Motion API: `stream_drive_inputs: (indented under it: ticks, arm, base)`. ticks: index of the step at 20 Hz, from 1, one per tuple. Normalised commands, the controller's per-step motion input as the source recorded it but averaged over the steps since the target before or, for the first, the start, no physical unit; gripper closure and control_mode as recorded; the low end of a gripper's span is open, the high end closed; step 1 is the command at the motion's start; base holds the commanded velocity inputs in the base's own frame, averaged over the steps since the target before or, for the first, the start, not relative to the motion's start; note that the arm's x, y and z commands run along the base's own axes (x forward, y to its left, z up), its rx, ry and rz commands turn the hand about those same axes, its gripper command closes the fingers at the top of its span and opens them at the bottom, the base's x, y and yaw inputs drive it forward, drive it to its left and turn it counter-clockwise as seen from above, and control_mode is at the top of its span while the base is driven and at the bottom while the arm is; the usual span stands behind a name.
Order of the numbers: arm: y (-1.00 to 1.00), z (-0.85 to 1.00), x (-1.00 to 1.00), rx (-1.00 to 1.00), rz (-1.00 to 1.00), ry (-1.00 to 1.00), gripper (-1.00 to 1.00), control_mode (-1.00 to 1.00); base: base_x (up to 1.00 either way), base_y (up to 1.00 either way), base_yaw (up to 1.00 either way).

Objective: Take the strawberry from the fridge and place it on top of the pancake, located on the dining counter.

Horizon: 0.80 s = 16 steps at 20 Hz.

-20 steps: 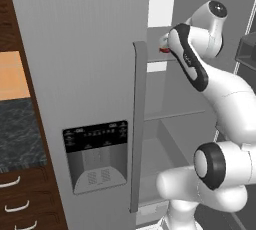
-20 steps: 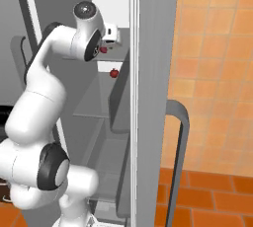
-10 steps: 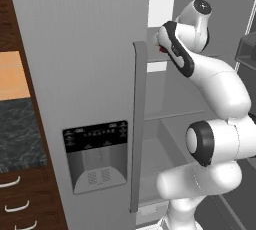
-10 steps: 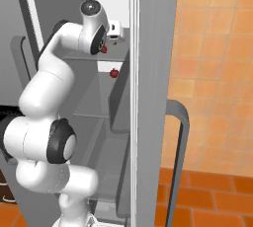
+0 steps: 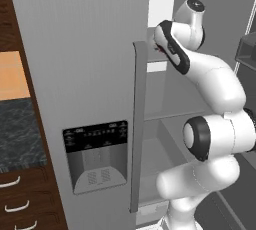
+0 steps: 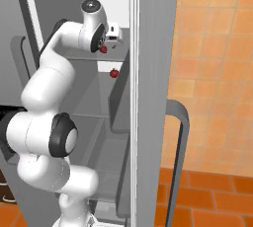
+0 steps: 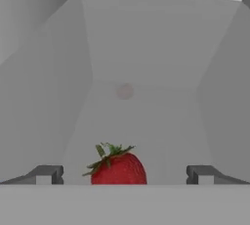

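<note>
Since half a second ago the arm has folded further into the fridge, its upper link now steeper in both base views; the camera base itself has not shifted. In the hand view the gripper faces down onto the grey see-through shelf, and its 2 fingers stand wide apart, with nothing between them gripped. The strawberry sits low in that view, between the fingers but nearer the left one, touching neither; its green leaves point up and its lower half is hidden behind a grey edge across the lower part of the picture. A faint pinkish smudge seen through the shelf, above it in the picture, is too blurred to be sure of.

From the right base view a small red spot shows right at the hand, level with the upper shelf, partly covered by the wrist. A second red spot hangs lower against the inner wall; whether it is fruit or reflection cannot be told. From the left base view the closed left door and its long handle hide most of the hand, leaving a sliver of red at the handle's top. The open right door blocks the compartment's right side.
</note>
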Motion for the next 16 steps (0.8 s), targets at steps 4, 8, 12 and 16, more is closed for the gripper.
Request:
stream_drive_inputs:
  ticks: [4,8,12,16]
  arm:
    - [0.03,-0.02,0.15,0.0,0.0,0.0,-1.0,-1.0]
    - [0.03,-0.3,0.07,0.0,0.0,0.1,-1.0,-1.0]
    - [0.01,-0.31,0.15,0.0,0.0,0.07,-1.0,-1.0]
    - [0.02,-0.2,0.22,0.0,0.01,0.01,-1.0,-1.0]
  base:
    - [0.0,0.0,0.0]
    - [0.0,0.0,0.0]
    - [0.0,0.0,0.0]
    - [0.0,0.0,0.0]
